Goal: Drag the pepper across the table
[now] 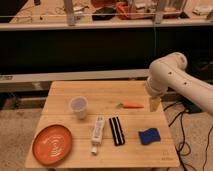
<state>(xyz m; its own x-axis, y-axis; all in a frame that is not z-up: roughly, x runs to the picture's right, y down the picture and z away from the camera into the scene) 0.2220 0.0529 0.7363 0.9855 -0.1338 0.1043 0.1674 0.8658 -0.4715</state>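
- Nearest, at the front left of the table (pixel 102 93), lies a round orange plate (pixel 52 145) with pale swirls.
- To its right, a white tube (pixel 97 134) lies lengthwise, with a black remote (pixel 116 130) just beside it.
- Further right, a blue sponge (pixel 148 136) sits near the front right corner.
- Behind these, a translucent plastic cup (pixel 78 107) stands upright, left of centre.
- The pepper (pixel 132 105) lies flat right of centre, with its stem end toward the cup.
- Just right of the pepper, not touching it, the gripper (pixel 155 104) hangs fingers-down at the right edge, spread wide and holding nothing.
- The white arm (pixel 172 75) bends up and away to the right.
- Black cables (pixel 181 142) trail on the floor to the right.
- Beyond the table runs a long dark bench (pixel 90 47).
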